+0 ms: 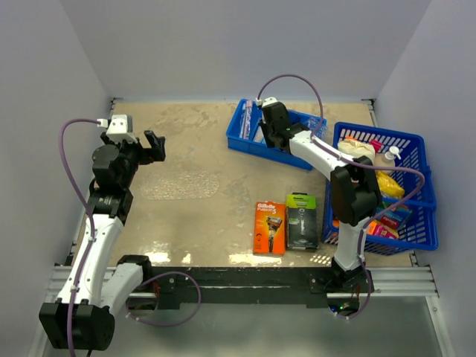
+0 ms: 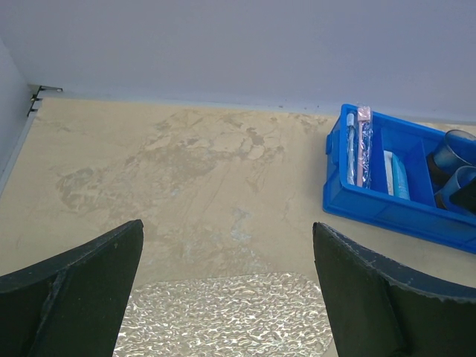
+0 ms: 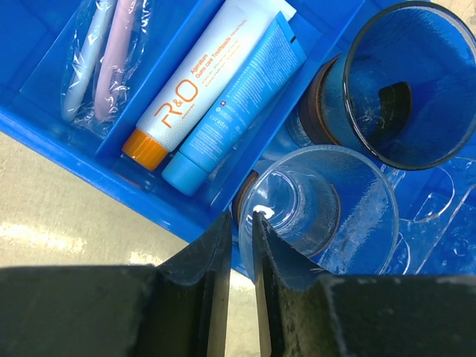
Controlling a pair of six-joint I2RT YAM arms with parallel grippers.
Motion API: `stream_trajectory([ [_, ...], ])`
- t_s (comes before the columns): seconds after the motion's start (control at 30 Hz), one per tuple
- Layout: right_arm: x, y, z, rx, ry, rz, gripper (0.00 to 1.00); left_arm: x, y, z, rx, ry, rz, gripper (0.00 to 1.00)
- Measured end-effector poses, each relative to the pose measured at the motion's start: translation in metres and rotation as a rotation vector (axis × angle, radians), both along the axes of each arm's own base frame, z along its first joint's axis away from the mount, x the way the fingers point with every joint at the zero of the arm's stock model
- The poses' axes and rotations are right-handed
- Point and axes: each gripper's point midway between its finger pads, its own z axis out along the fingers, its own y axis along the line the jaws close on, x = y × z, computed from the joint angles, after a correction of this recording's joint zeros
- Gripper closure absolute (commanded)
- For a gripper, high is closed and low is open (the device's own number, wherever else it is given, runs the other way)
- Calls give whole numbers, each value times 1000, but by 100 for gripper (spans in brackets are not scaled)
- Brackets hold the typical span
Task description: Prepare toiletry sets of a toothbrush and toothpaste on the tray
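Observation:
My right gripper [image 3: 239,216] is down in the blue bin [image 3: 74,156], its jaws pinched on the rim of a clear cup [image 3: 320,208], one finger inside and one outside. A second cup [image 3: 401,82] lies beside it. Two toothpaste tubes lie in the middle compartment, a white one [image 3: 201,74] and a pale blue one [image 3: 238,104]. Wrapped toothbrushes [image 3: 104,59] fill the left compartment. The clear tray [image 1: 181,184] lies left of centre on the table. My left gripper [image 1: 155,145] hovers open above the tray [image 2: 223,312], holding nothing.
An orange razor pack [image 1: 270,227] and a black-green one [image 1: 302,221] lie near the front. A blue lattice basket [image 1: 416,223] of assorted items stands at the right. The blue bin [image 1: 245,137] sits at the back, by the wall.

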Motion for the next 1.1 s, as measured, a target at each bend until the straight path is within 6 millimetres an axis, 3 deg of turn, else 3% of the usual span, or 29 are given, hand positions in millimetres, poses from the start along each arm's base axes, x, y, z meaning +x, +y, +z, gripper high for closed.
stream_trajectory([
  [0.1,1,-1,-1,-9,-2,3,94,0,-1,0,0,2,-5,0],
  [0.2,2,-1,0,-16,-9,13,100,0,-2,-1,-1,3,-10,0],
  [0.9,1,-2,3,-76,-10,83,100,1,-7,-4,9,10,-47,0],
  [1.1,-2,-2,22,-77,-40,118,100,0,-10,-4,12,10,-66,0],
])
